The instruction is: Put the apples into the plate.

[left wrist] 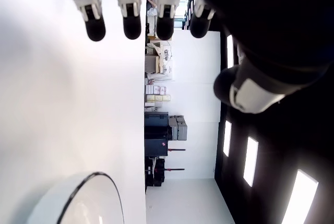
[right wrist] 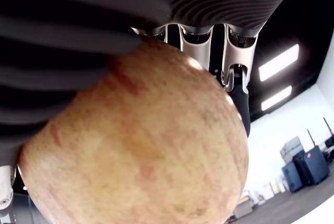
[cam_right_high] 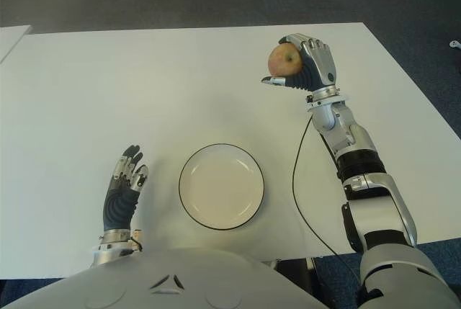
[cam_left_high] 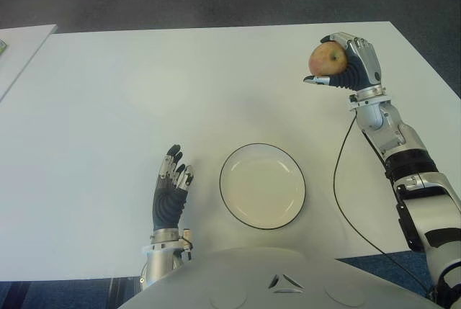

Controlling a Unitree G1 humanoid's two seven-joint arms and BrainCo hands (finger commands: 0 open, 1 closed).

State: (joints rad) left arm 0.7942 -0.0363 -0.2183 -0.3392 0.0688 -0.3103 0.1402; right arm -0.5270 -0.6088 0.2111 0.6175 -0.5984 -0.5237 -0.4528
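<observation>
My right hand (cam_left_high: 344, 63) is raised above the far right part of the white table (cam_left_high: 108, 107) with its fingers curled around a red-yellow apple (cam_left_high: 326, 59). The apple (right wrist: 141, 140) fills the right wrist view, pressed against the palm. A white plate (cam_left_high: 262, 186) with a dark rim lies near the table's front edge, well in front and to the left of the held apple, and nothing is in it. My left hand (cam_left_high: 171, 186) shows just left of the plate, fingers straight and holding nothing. No other apple is in view.
A second white table edge (cam_left_high: 21, 42) shows at the far left. A black cable (cam_left_high: 342, 186) hangs from my right forearm across the table's right side. Dark floor lies beyond the far edge.
</observation>
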